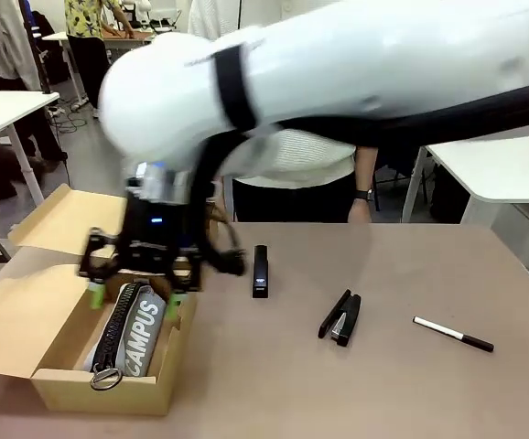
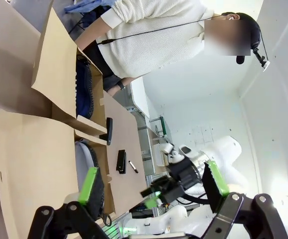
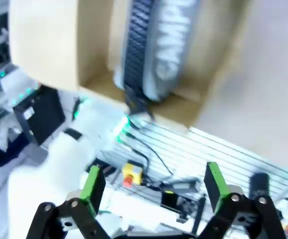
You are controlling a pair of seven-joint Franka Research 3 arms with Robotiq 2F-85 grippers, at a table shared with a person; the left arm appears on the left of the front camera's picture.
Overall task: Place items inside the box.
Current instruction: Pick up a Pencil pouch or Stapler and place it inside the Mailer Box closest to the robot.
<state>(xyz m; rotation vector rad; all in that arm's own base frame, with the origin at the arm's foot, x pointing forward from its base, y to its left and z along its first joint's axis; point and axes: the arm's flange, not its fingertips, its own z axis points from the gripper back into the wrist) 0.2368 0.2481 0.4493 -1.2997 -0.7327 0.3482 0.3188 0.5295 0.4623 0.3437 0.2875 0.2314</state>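
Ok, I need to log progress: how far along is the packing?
Done: the pouch lies in the box. In hand: nothing; the right gripper hangs open just above the pouch. To do: the stapler, lying on the table near the pen.

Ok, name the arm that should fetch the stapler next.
Right, probably. The right end effector hangs open over the box, pouch already inside, and the stapler lies on the right half of the table. The left end effector, also open, views it from afar.

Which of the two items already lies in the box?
The grey CAMPUS pouch; the black stapler lies on the table, outside the box.
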